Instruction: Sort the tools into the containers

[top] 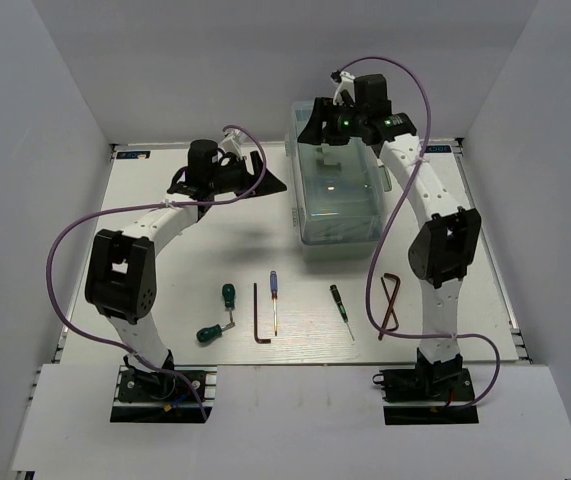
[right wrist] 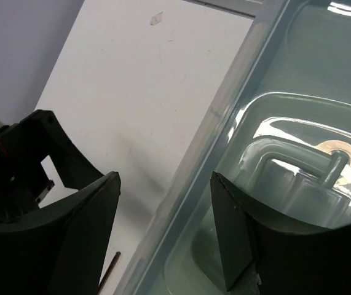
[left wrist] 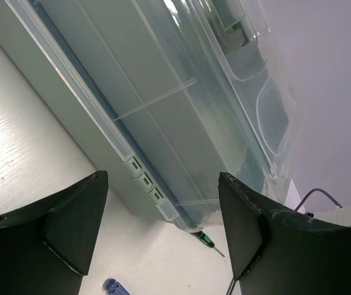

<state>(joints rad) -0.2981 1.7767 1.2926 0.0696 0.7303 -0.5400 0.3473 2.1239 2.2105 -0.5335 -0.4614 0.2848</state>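
Observation:
The containers are one closed pale mint toolbox [top: 335,195] with a translucent lid and a handle [right wrist: 289,169] on top. My left gripper [top: 270,182] is open beside the box's left wall [left wrist: 101,153], holding nothing. At the box's far end my right gripper [top: 335,125] is open, its jaws either side of the lid's edge [right wrist: 224,117]. The tools lie on the near table: two green-handled screwdrivers [top: 229,295] [top: 208,333], a dark hex key [top: 259,318], a blue-handled screwdriver [top: 274,298], a thin dark screwdriver [top: 341,306] and reddish-brown hex keys [top: 389,305].
White walls enclose the table on three sides. Purple cables loop off both arms, and the right one hangs down by the reddish-brown hex keys. The thin screwdriver [left wrist: 206,238] and the tip of the blue handle [left wrist: 112,286] show past the box's corner in the left wrist view.

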